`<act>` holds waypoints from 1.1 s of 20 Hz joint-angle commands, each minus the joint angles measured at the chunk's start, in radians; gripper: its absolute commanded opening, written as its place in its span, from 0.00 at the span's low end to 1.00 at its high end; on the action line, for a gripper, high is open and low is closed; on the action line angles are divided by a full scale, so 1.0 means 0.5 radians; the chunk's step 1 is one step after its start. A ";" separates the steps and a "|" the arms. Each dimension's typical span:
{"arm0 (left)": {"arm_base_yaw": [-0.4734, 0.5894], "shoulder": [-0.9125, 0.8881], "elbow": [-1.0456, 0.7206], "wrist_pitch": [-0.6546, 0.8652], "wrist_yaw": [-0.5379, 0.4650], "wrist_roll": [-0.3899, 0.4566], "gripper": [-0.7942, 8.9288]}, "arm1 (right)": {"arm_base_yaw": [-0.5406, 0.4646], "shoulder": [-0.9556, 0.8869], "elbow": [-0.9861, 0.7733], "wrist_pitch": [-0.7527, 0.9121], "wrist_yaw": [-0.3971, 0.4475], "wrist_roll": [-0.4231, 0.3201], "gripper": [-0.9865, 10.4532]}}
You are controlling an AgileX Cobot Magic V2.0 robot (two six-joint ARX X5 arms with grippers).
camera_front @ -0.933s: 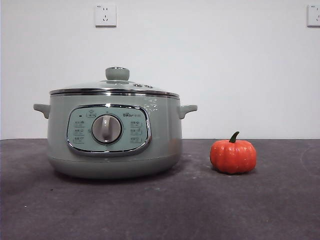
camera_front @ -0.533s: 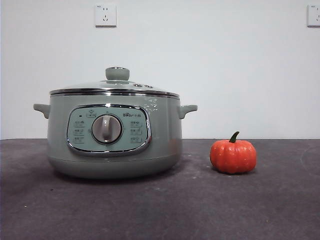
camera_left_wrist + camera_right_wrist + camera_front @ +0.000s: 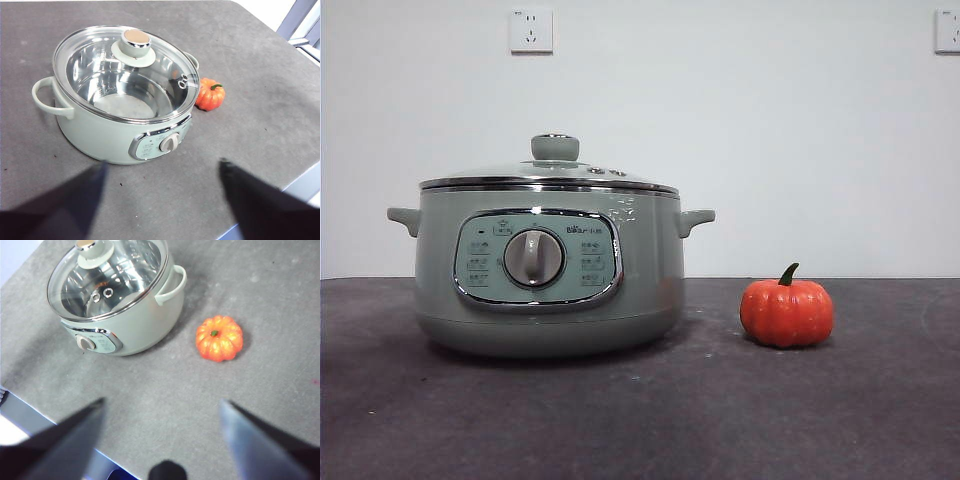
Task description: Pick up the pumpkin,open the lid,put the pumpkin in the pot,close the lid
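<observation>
Front view. The pot [image 3: 549,270] stands left of centre on the dark table [image 3: 720,420], its control panel and silver dial [image 3: 533,258] facing the camera. The lid [image 3: 550,172] sits closed on the pot, with its pale green knob at the top centre. The pumpkin [image 3: 786,311] rests upright on the table at right of centre, clearly apart from the pot, its dark stem curving upward. Two wall sockets [image 3: 531,30] appear on the white wall along the upper edge, one upper left and one at the upper right corner. No arm enters this view.

Left wrist view. The left gripper [image 3: 162,172] hangs above the table with its two jaws wide apart and nothing between them. The pot fills the upper left of the frame; through the glass lid the bare metal interior is visible. The pumpkin lies at centre right, just beside the pot's far side handle [image 3: 192,59], with its left edge hidden by the pot's rim in this view.

Right wrist view. The right gripper [image 3: 162,410] is likewise spread open and empty, raised over the table. The pot with closed lid occupies the upper left; the pumpkin sits at right of centre, stem up, separate from the pot and nearer to this gripper than the pot is.
</observation>
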 commanded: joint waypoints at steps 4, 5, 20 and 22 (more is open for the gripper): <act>-0.005 -0.002 -0.001 0.005 0.006 0.027 0.86 | 0.114 0.211 0.007 0.227 0.013 0.056 0.72; -0.005 -0.002 0.000 0.005 0.006 0.028 0.86 | 0.144 0.275 0.007 0.280 0.018 0.056 0.72; -0.003 -0.002 0.000 0.003 0.005 0.022 0.86 | 0.433 1.601 0.008 1.277 0.601 -0.032 0.72; -0.003 -0.002 0.000 0.001 0.007 0.021 0.86 | 0.435 1.720 0.008 1.338 0.652 -0.063 0.72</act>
